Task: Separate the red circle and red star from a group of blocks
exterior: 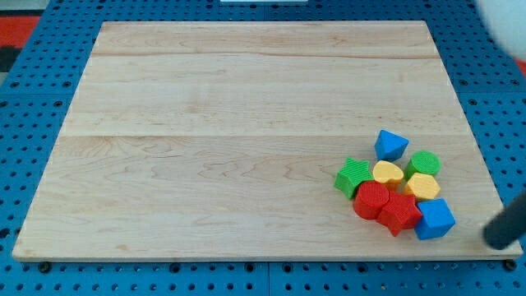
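The red circle (pixel 371 200) and the red star (pixel 400 212) sit touching at the bottom of a pile near the board's (pixel 205 123) lower right corner. Above them are a green star (pixel 353 176), two yellow blocks (pixel 388 173) (pixel 422 186) and a green block (pixel 425 163); blue blocks (pixel 391 145) (pixel 435 219) sit at both ends. The robot's tip (pixel 496 242) is moving right of the pile, touching nothing and holding nothing. The pushing looks not yet begun; next the tip should probably slide the red pair away from the others
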{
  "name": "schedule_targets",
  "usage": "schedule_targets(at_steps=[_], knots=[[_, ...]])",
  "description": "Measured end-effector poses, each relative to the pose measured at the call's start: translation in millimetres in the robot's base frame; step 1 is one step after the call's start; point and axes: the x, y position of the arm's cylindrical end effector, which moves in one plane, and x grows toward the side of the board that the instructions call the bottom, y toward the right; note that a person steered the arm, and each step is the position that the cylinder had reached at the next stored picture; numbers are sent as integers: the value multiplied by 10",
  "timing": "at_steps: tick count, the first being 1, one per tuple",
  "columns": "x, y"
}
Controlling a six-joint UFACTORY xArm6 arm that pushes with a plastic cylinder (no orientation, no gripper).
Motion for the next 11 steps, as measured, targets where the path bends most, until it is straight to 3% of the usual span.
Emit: schedule_targets(at_steps=[1, 4, 7, 9, 10, 11], knots=[[-132, -698], [-850, -1836], [-952, -1906], [-1434, -2349], [-1635, -2240], [-1772, -1463]])
